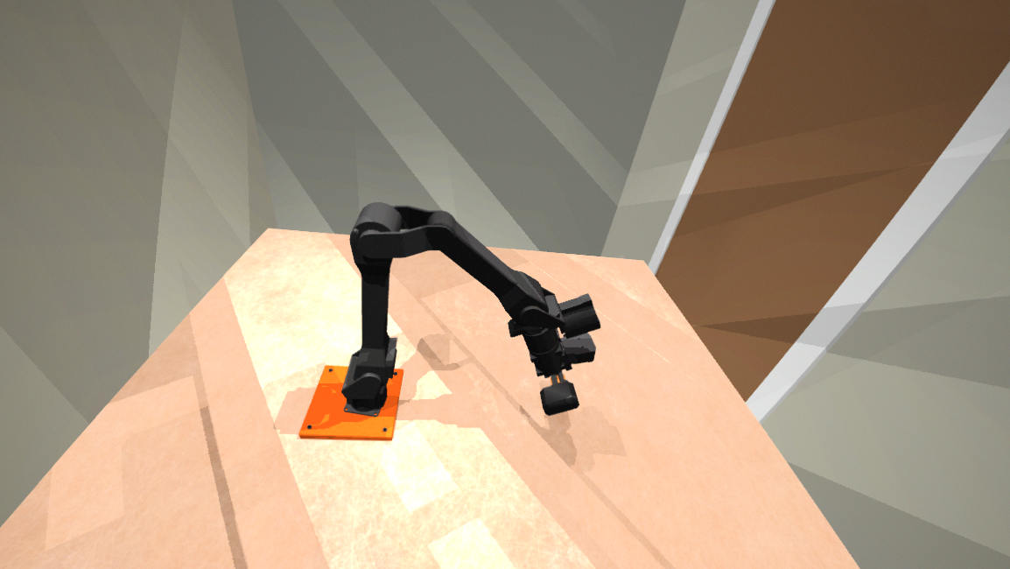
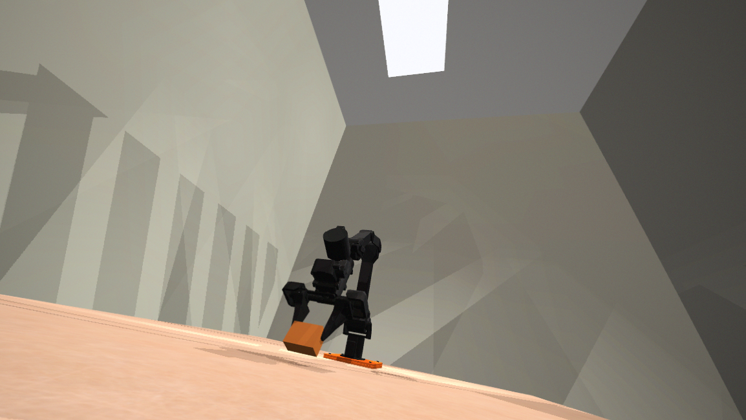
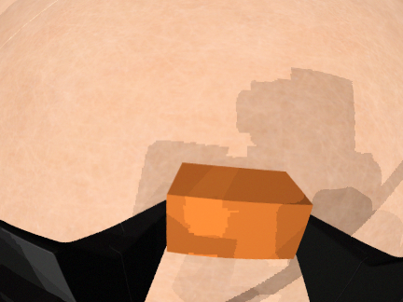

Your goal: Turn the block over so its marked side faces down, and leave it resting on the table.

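Note:
The orange block (image 2: 303,338) (image 3: 224,228) is a plain box held above the table (image 1: 678,509) (image 2: 156,380) (image 3: 93,93), slightly tilted in the exterior view. My gripper (image 2: 309,331) (image 3: 234,214) is shut on the block, with one black finger at each end of it. In the wrist view one lit broad face and a darker narrower face show, and I see no mark on either. The marked side is not visible. In the top view the near finger's housing hides most of the block; only a small orange sliver shows above it.
The arm stands on an orange base plate (image 1: 342,425) (image 2: 369,363), to the left of the gripper in the top view. Shadows of the arm and gripper fall on the table. The table's right edge lies beyond the gripper in that view, with walls around.

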Motion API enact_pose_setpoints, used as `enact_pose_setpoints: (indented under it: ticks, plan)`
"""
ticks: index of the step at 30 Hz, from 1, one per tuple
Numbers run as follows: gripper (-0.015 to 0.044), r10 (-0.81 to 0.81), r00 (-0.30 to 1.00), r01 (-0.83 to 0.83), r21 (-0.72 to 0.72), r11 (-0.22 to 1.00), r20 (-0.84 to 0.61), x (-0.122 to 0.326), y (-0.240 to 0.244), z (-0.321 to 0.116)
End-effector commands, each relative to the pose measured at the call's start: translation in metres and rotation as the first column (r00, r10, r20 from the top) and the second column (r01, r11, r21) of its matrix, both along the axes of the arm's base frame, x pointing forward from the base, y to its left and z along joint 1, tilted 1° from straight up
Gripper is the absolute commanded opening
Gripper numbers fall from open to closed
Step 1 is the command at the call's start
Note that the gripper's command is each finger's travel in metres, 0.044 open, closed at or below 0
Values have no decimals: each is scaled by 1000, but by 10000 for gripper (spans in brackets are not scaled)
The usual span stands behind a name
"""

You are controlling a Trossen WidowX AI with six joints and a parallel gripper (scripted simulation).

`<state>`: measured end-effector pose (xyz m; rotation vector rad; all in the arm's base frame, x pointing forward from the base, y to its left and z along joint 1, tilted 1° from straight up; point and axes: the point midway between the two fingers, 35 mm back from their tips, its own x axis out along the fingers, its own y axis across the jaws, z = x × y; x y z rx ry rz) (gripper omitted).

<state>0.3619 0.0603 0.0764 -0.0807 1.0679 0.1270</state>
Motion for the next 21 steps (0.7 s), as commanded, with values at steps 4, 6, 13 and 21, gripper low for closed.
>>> enact_pose_setpoints:
  ticks: [4,6,13,21]
  plan:
    - [0,-2,995,1,12,1000,95,-4,-1,2]
    - [0,-2,995,1,12,1000,97,-4,-1,2]
    - [0,-2,987,-1,21,1000,162,4,0,-9]
    - [0,-4,961,-6,37,999,276,13,2,-24]
